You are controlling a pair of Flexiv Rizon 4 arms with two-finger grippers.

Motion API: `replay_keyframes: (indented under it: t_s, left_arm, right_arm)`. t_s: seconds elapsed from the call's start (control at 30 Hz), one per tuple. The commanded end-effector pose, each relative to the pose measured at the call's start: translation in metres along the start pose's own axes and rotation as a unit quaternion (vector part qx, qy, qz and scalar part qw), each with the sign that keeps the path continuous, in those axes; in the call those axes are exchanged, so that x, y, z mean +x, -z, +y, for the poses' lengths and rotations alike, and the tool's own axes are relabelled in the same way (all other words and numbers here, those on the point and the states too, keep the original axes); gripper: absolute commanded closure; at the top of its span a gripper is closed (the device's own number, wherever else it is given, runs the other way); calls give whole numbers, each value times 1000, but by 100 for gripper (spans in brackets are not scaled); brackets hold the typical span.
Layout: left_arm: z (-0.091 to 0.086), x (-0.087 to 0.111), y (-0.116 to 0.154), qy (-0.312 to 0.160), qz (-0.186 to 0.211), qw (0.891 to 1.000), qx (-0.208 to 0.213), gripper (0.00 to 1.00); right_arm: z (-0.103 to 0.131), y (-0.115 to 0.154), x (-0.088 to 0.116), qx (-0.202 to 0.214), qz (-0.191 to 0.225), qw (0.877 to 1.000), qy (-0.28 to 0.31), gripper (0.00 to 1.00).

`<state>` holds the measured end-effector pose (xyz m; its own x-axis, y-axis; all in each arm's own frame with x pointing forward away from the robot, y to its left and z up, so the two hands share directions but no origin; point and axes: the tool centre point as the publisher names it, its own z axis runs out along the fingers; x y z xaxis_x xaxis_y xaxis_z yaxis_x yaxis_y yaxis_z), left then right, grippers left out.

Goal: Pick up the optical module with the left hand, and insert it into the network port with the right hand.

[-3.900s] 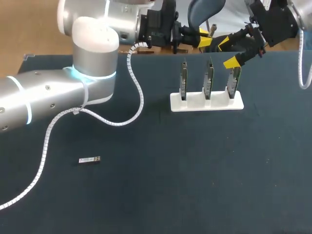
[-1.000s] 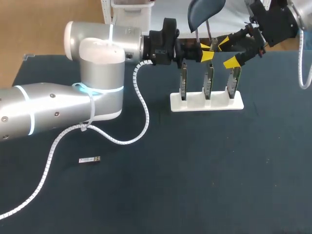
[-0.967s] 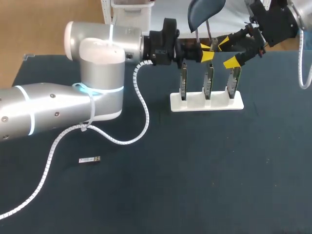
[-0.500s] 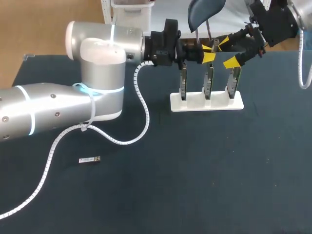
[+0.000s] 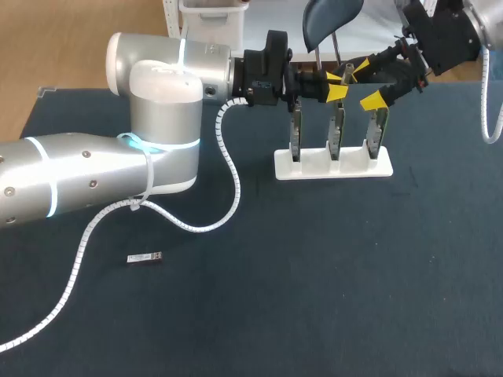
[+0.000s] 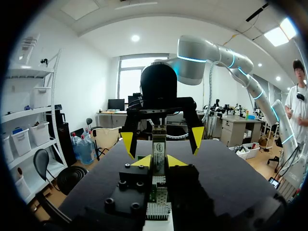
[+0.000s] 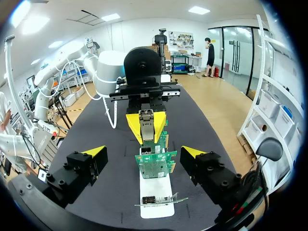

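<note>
Left gripper (image 6: 159, 161): I am clenching it on the held module (image 6: 159, 140), a narrow silver piece with a label that I am taking for an optical module. Both yellow tips are pressing on its sides.
Held module: it is sticking out ahead of my left fingertips and standing upright above the row of cards. From the right wrist it is showing end-on between those two tips.
Left arm (image 5: 78, 181): it is coming in from the left and reaching past the middle. This is putting the gripper just over the top of the middle card.
Right gripper (image 7: 143, 153): I am holding its jaws released and spread wide, grasping nothing. The cards are standing ahead, between the tips.
Facing: my two grippers are pointing at each other. The right tips are standing to either side of the held module, apart from it.
Loose module (image 5: 145, 257): a second small silver module is lying flat on the table (image 5: 314, 275), over on the left side. It is well apart from the stand and from both grippers.
Network cards (image 5: 335, 129): three are standing upright in a row in the white stand (image 5: 332, 166).
</note>
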<state>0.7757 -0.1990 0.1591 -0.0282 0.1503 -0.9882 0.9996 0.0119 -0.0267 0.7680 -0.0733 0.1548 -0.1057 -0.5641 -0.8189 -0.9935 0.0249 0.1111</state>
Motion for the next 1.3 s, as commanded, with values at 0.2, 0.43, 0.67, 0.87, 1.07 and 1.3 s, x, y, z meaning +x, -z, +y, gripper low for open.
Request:
replay_keyframes:
  t_s: [0.2, 0.43, 0.67, 0.87, 1.07, 1.3]
  left_arm:
    - [2, 0, -1, 0, 1, 1000, 2, 100]
    - [2, 0, -1, 0, 1, 1000, 2, 100]
    - [2, 0, -1, 0, 1, 1000, 2, 100]
    - [2, 0, -1, 0, 1, 1000, 2, 100]
    - [2, 0, -1, 0, 1, 1000, 2, 100]
    - [2, 0, -1, 0, 1, 1000, 2, 100]
  right_arm:
    - [-5, 11, -2, 9, 6, 1000, 12, 0]
    - [-10, 24, -12, 22, -12, 999, 22, 0]
    - [-6, 23, -21, 5, -36, 999, 25, 0]
    - [-4, 15, -27, -3, -40, 999, 33, 0]
    - [-6, 8, -33, -8, -46, 998, 40, 0]
    - [-8, 5, -39, -10, -48, 998, 49, 0]
